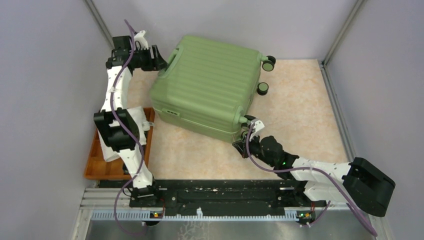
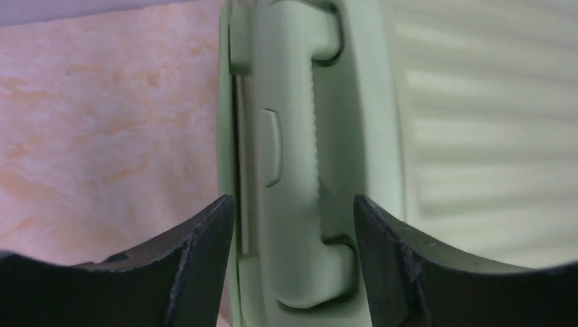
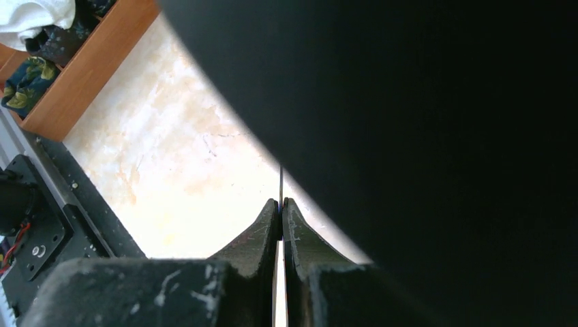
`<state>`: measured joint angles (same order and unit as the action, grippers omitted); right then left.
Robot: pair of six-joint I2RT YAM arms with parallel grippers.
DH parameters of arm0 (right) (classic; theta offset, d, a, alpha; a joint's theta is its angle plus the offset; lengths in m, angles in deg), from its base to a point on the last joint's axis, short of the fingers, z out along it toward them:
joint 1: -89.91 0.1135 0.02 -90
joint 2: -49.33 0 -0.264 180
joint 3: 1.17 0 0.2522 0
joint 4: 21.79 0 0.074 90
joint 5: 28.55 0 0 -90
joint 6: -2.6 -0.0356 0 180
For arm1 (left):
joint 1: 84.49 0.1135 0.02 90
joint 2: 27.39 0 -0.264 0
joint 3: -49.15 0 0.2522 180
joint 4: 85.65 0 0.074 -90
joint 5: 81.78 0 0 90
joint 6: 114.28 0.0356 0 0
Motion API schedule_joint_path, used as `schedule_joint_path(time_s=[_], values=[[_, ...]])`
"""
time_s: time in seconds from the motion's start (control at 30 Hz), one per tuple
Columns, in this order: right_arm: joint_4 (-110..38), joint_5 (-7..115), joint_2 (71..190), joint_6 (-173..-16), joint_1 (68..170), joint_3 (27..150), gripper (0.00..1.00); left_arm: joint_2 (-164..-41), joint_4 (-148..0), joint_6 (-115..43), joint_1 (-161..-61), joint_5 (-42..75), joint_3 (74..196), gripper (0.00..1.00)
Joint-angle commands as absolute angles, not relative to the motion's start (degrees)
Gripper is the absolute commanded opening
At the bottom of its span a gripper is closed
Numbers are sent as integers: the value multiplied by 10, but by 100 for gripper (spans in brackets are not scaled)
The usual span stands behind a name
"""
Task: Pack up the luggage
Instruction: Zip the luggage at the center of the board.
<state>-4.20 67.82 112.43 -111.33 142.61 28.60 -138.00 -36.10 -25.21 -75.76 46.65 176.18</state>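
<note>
The luggage (image 1: 207,85) lies closed on the table, ribbed light-green shell up, and fills the right of the left wrist view (image 2: 477,136). My left gripper (image 1: 159,59) is at its far-left end. In the left wrist view this gripper (image 2: 293,201) is open, with the green handle (image 2: 286,136) between its black fingers and a gap on each side. My right gripper (image 1: 246,134) is at the suitcase's near right corner. In the right wrist view it (image 3: 281,202) is shut, tips together, with a thin dark sliver just past them. The luggage (image 3: 443,136) looms dark overhead.
An orange tray (image 1: 95,167) with white cloth (image 1: 135,117) and dark clothes sits at the left, partly under the left arm. Its wall (image 3: 82,88) also appears from the right wrist. Two black wheels (image 1: 269,63) (image 1: 262,88) stick out at the suitcase's far right. Walls enclose the table.
</note>
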Motion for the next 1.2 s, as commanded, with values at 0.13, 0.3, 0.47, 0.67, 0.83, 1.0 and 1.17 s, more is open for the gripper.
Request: schedule_joint_path(time_s=[0.13, 0.3, 0.47, 0.67, 0.83, 1.0, 1.17], values=[[25, 676, 1101, -1142, 1422, 289, 0, -1421, -350, -226, -769, 509, 1780, 55], [27, 674, 1101, -1146, 1422, 288, 0, -1428, -346, -240, -784, 539, 1784, 33], [26, 673, 1096, -1148, 1422, 283, 0, -1418, -346, -267, -819, 535, 1814, 0], [34, 665, 1067, -1164, 1409, 256, 0, -1366, -377, -252, -861, 488, 1839, 0], [9, 655, 1040, -1158, 1401, 250, 0, -1313, -441, -289, -866, 478, 1789, 0], [-13, 650, 1040, -1154, 1407, 263, 0, -1275, -506, -354, -866, 460, 1733, 0], [-23, 684, 1038, -1141, 1443, 277, 0, -1238, -581, -424, -867, 420, 1665, 0]])
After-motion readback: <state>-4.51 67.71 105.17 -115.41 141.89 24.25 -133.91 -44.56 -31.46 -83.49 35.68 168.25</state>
